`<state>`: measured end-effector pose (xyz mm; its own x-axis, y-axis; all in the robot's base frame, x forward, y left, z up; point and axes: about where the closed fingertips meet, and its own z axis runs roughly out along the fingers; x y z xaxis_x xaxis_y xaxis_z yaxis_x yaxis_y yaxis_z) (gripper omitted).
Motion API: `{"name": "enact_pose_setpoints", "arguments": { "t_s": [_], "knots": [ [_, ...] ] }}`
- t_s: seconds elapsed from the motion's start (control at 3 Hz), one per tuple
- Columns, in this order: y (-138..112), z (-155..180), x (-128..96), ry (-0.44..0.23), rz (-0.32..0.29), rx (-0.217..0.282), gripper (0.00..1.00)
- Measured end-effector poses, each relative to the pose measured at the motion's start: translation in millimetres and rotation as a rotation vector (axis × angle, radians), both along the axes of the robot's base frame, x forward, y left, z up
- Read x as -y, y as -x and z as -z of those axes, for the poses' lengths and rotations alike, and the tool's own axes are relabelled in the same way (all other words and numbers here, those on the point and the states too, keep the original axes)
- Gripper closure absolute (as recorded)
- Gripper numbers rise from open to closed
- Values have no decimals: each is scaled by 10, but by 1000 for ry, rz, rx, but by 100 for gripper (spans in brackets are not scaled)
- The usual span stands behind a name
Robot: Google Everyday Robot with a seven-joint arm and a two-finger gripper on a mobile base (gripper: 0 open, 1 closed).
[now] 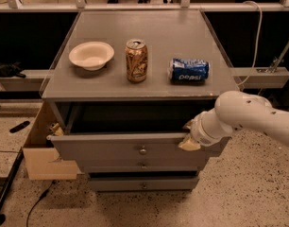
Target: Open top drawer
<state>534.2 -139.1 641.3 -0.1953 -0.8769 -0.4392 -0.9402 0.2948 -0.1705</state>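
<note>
Top drawer (106, 149) stands pulled out beneath the cabinet top (135, 27), with the gripper (188, 138) at its front's right end; its grip cannot be told. Three drawers (116, 183), three knobs (142, 151). Above: two cans (136, 60), one upright, one lying; one bowl (91, 55).
</note>
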Motion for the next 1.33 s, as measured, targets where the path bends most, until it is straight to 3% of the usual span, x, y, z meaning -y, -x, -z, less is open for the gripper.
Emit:
{"name": "enact_pose_setpoints", "arguments": {
  "t_s": [0.33, 0.67, 1.0, 1.33],
  "knots": [
    [0, 0, 0, 0, 0, 0, 14],
    [0, 0, 0, 0, 0, 0, 4],
    [1, 1, 0, 0, 0, 0, 27],
    [312, 85, -46, -25, -25, 6, 50]
  ]
}}
